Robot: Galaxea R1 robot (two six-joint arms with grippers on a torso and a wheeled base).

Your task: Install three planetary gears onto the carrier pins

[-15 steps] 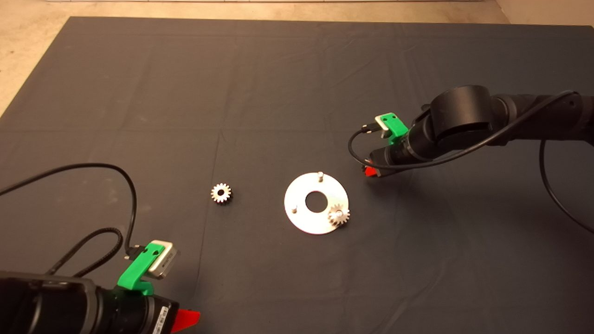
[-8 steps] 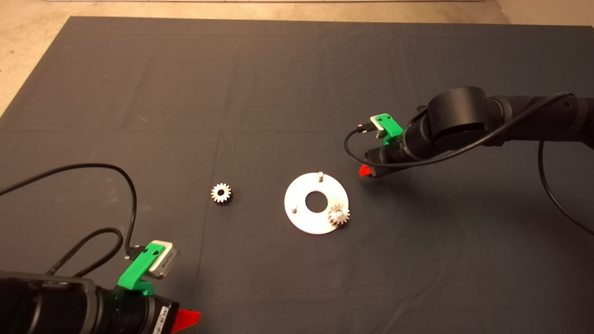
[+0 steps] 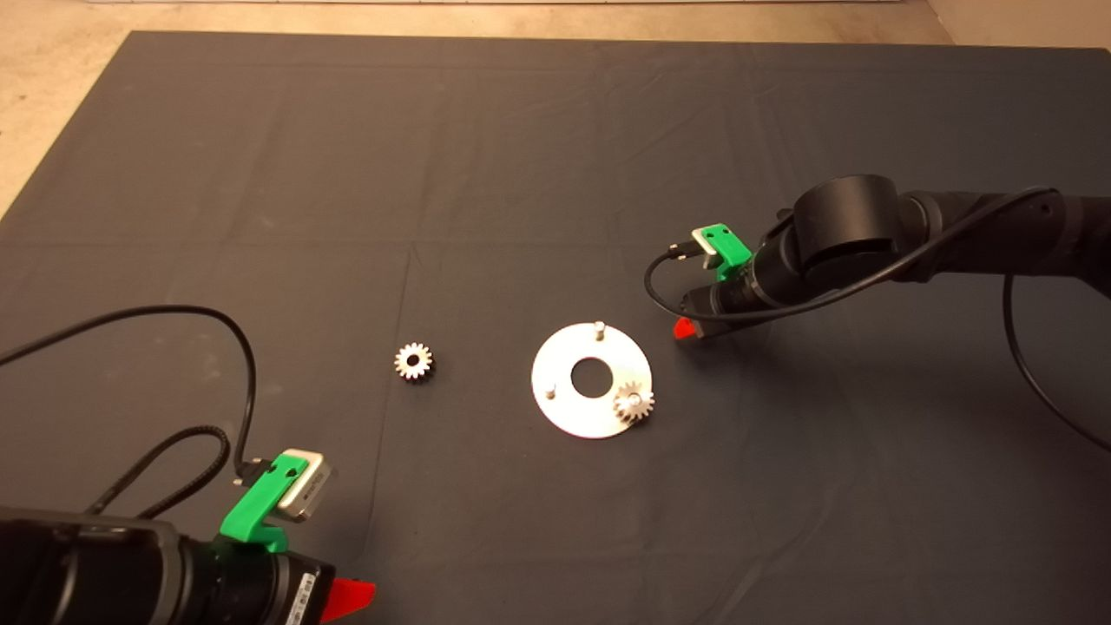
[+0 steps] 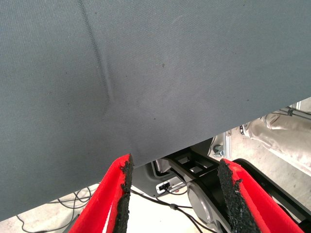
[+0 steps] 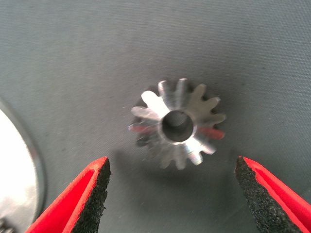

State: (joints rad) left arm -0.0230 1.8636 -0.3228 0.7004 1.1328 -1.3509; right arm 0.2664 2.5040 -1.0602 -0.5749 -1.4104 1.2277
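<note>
In the head view the right gripper [image 3: 690,328] and its arm hide the third planetary gear [image 5: 177,124], which shows only in the right wrist view; whether the spread jaws touch the tabletop [image 3: 521,156] cannot be told. There the carrier disc [image 5: 14,189] is cut off at the eight o'clock edge, with a sliver of toothed metal at the corner too small to identify. The left gripper [image 3: 347,599] is cut off at the head view's seven o'clock edge, only one red tip showing.
</note>
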